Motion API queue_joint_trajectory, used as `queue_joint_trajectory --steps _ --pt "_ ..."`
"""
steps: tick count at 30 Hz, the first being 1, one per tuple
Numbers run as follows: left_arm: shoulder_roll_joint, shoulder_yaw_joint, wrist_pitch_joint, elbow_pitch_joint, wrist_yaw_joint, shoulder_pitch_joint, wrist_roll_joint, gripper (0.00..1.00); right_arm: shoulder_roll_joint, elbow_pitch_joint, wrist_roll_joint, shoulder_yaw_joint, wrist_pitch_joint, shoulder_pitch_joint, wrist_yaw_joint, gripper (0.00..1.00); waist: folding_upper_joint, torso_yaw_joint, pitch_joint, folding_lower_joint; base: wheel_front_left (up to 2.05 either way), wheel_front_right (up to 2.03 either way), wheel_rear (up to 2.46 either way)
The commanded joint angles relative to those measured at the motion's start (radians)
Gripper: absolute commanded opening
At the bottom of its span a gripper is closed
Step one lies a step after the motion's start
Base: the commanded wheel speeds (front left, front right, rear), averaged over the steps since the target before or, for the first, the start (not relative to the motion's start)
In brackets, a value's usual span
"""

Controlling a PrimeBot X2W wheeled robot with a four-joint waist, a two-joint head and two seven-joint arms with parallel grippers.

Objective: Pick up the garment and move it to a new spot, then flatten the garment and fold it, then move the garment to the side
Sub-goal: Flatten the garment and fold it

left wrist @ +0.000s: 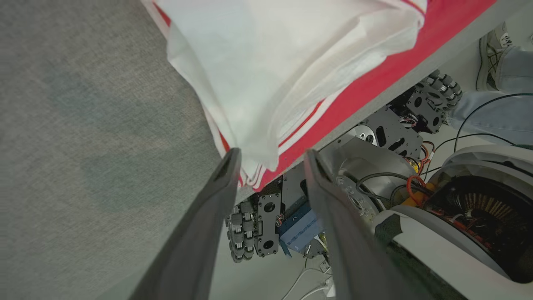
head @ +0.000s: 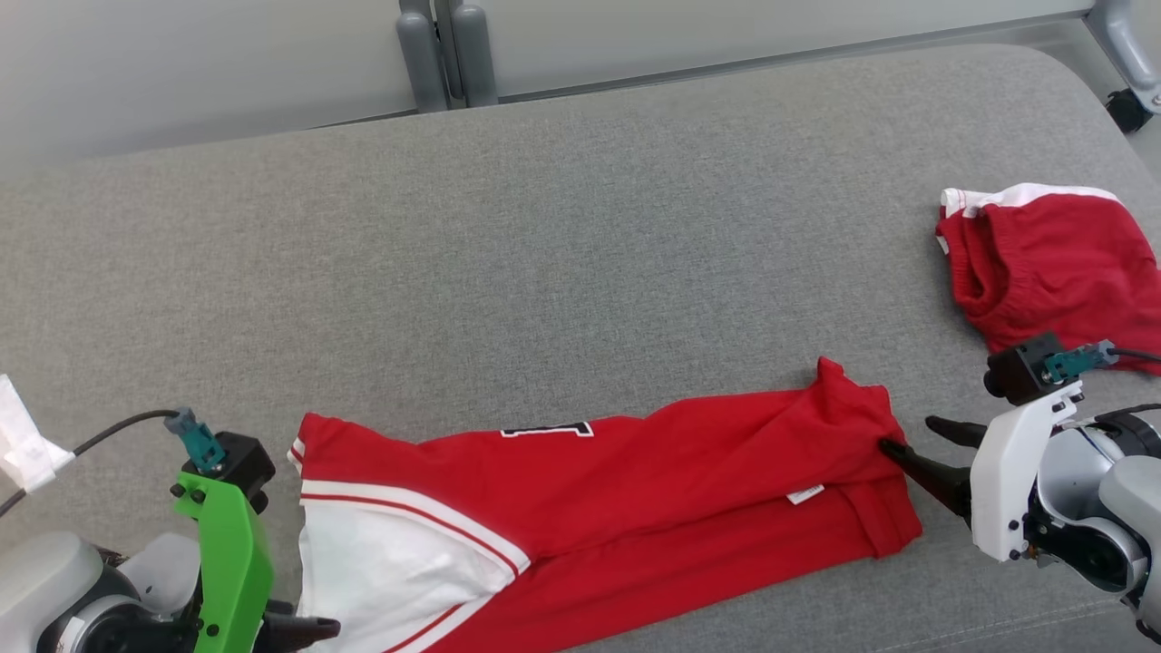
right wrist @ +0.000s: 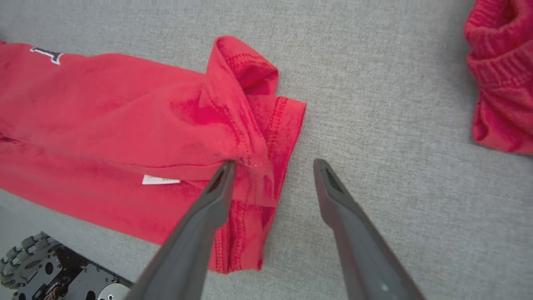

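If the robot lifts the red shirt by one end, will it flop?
Probably floppy: the red shirt is thin cloth, already creased and bunched at its end. It likely won't slide easily on the grey fabric surface.

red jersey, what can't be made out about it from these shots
- black print on the jersey: head view, a fold hides most of it.
- white tag: lettering too small to read in the head and right wrist views.
- jersey's near edge: head view, cut off by the picture's bottom edge.
- second red garment: head view, cut off by the right edge.
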Motion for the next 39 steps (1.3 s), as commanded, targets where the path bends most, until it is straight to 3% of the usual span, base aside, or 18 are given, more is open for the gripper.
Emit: queue_joint_trajectory --steps 1,6,12,19,25,28,33,39 --pt "0.002 0.007 -0.01 0.003 -0.005 0.011 -0.001 1.0 -0.007 -0.002 -0.01 -0.016 -0.009 0.022 -0.002 1.0 -0.0001 -0.003 -0.014 0.0 0.0 0.0 0.0" --pt "0.021 0.039 -0.068 -0.01 -0.006 -0.001 0.013 1.0 -0.029 -0.035 -0.012 -0.087 -0.027 0.053 -0.002 1.0 -0.0001 -0.003 -0.038 0.0 0.0 0.0 0.0" --pt "0.035 0.13 -0.304 -0.039 0.009 -0.01 0.092 1.0 -0.036 -0.073 -0.072 -0.243 -0.165 0.089 -0.002 1.0 -0.0001 -0.005 -0.055 0.0 0.0 0.0 0.0" --pt "0.014 0.228 -0.664 -0.053 0.104 0.076 0.185 1.0 0.091 -0.048 -0.221 -0.486 -0.393 0.172 -0.001 1.0 -0.0001 0.0 -0.063 0.0 0.0 0.0 0.0" --pt "-0.033 0.322 -1.007 -0.043 0.225 0.175 0.257 1.0 0.235 -0.109 -0.353 -0.641 -0.45 0.263 -0.002 1.0 -0.0001 0.012 -0.063 0.0 0.0 0.0 0.0" --pt "-0.064 0.365 -1.061 -0.041 0.269 0.228 0.289 1.0 0.295 -0.137 -0.443 -0.704 -0.459 0.308 -0.002 1.0 -0.0001 0.019 -0.063 0.0 0.0 0.0 0.0" --pt "-0.198 0.571 -1.072 -0.051 0.291 0.362 0.383 1.0 0.408 -0.171 -0.58 -0.808 -0.464 0.382 -0.001 1.0 -0.0001 0.033 -0.069 0.0 0.0 0.0 0.0" --pt "-0.392 0.795 -1.072 -0.041 0.219 0.547 0.589 1.0 0.512 -0.166 -0.686 -0.885 -0.465 0.445 -0.001 1.0 -0.0001 0.042 -0.083 0.0 0.0 0.0 0.0"
